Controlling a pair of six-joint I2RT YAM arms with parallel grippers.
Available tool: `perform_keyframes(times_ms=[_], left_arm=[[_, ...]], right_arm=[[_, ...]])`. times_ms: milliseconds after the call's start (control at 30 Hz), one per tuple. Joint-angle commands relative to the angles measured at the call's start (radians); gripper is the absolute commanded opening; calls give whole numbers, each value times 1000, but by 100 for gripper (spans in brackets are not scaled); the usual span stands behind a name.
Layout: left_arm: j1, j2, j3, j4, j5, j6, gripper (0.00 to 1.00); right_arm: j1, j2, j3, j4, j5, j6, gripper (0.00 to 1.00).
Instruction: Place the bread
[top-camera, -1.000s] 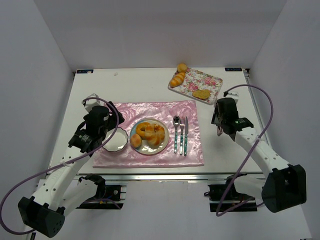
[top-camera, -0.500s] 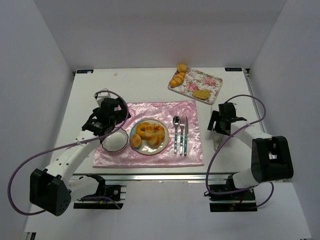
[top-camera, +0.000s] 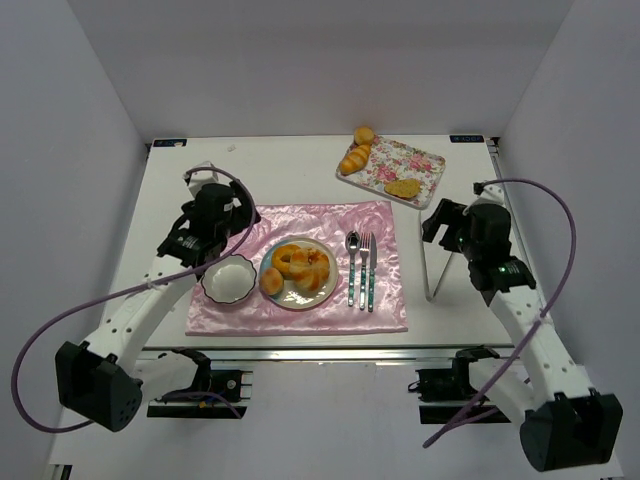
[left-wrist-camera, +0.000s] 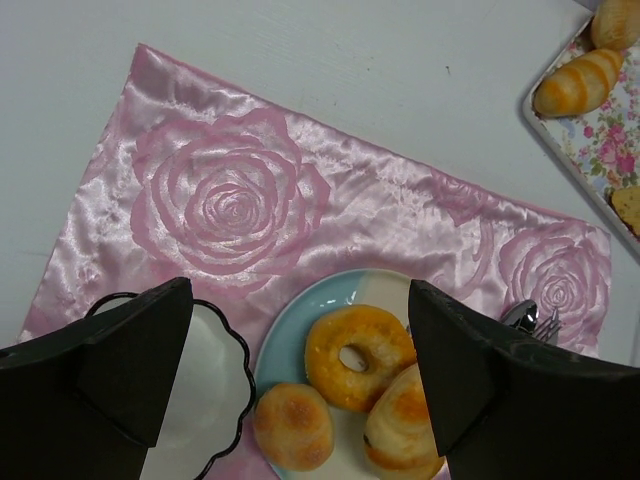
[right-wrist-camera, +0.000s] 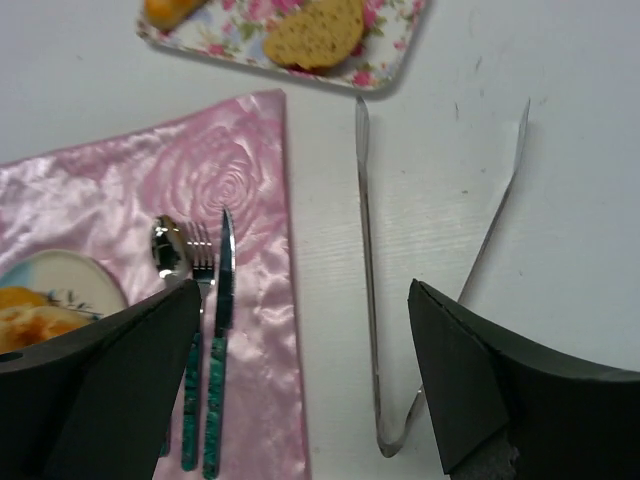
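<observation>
Three breads lie on the blue and white plate on the pink placemat: a ring-shaped one, a round bun and a swirl roll. More bread lies on the flowered tray at the back right: a striped roll and a flat slice. My left gripper hangs open over the plate and bowl, holding nothing. My right gripper is open and empty above the metal tongs, which lie flat on the table.
A white scalloped bowl sits left of the plate. A spoon, fork and knife lie on the placemat's right side. The tongs rest between the placemat and the right arm.
My right gripper opened and let go of the tongs, which now lie on the table; that arm rose a little. My left gripper moved away from the bowl toward the back.
</observation>
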Motion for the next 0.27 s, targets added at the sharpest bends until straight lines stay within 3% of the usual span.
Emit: perform_keyframes(times_ms=[0, 233], left_arm=[[-2, -107, 35, -76, -19, -31, 98], [-2, -253, -13, -174, -106, -98, 98]], right_arm=[[-2, -96, -6, 1, -69, 10, 89], [-2, -211, -54, 10, -90, 19, 89]])
